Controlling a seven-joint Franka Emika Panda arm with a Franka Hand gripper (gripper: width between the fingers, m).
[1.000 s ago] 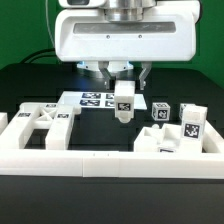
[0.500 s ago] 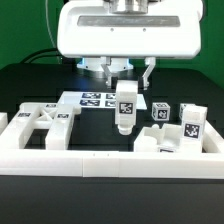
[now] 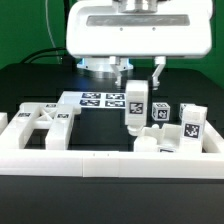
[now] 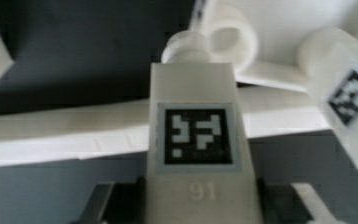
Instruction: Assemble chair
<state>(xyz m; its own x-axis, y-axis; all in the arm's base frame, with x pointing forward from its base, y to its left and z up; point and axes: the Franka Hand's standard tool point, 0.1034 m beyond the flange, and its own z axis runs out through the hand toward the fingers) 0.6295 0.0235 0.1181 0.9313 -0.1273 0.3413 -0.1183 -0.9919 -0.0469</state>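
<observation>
- Right now the gripper (image 3: 139, 84) is clamped on a white bar (image 3: 136, 106), with its fingers (image 4: 108, 203) pressed to the bar's two sides. The bar hangs upright below the hand, clear of the table, and the wrist view shows its tag.
- Just beside the hand, toward the exterior view's right, stands a tagged cube (image 3: 160, 112). A second cube (image 3: 190, 122) is a little farther out.
- Behind the hand lies the marker board (image 3: 95, 99). Well off toward the exterior view's left, a cut-out panel (image 3: 40, 124) lies flat.
- Progress looks early: one bar is lifted, another already stands fitted in the part at the exterior view's right, and most joints are still to be made.
- Compared with half a second ago, the hand and bar have shifted toward the exterior view's right, nearer the cubes. The loose parts lie where they were.
</observation>
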